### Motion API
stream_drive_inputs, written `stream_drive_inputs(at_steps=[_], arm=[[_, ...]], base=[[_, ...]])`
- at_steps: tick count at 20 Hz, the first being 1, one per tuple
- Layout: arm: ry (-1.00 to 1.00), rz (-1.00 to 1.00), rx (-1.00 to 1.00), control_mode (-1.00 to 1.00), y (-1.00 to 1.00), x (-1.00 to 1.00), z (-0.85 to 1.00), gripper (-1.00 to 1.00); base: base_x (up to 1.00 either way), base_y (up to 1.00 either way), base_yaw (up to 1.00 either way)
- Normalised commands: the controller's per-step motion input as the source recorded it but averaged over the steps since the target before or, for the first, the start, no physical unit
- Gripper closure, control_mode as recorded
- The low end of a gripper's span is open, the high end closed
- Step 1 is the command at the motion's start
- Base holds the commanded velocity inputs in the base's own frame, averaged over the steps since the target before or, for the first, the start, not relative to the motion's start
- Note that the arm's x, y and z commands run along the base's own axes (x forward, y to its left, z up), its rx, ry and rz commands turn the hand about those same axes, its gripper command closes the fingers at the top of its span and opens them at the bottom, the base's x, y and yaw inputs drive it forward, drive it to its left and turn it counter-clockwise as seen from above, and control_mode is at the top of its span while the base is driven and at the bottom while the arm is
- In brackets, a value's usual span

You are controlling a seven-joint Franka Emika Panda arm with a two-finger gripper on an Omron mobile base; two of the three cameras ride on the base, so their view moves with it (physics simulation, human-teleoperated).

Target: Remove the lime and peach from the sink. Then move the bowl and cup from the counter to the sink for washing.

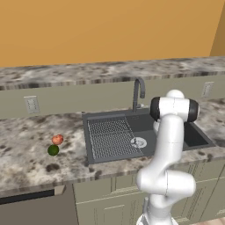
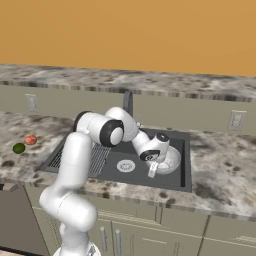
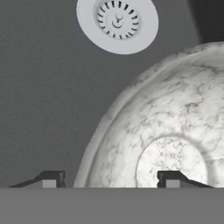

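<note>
The gripper [image 2: 153, 170] hangs low inside the sink [image 2: 182, 165], its jaws spread wide on either side of the bowl's [image 2: 172, 161] near rim and clear of it, so the bowl is let go. In the hand view one dark fingertip [image 3: 53, 178] stands outside the rim over the dark basin floor and the other sits over the bowl's speckled inside. The bowl rests upright on the sink floor, just beside the round silver drain [image 2: 126, 165], towards the basin's right end. The ribbed drainer [image 1: 110, 138] takes up the sink's left part, and the grey curved faucet [image 1: 138, 92] rises behind it. Out on the mottled counter [image 1: 26, 145] to the left of the sink, the peach [image 1: 57, 139] and the lime [image 1: 53, 150] lie close together, the lime nearer the counter's front edge.
</note>
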Motion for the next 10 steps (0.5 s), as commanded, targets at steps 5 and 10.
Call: stream_drive_inputs(at_steps=[5, 10], arm=[[-0.01, 0.00, -0.01, -1.00, 0.00, 0.00, 0.17, -1.00], [-0.05, 0.00, -0.01, -1.00, 0.00, -0.01, 0.28, -1.00]], base=[[0.00, 0.00, 0.00], [0.00, 0.00, 0.00]])
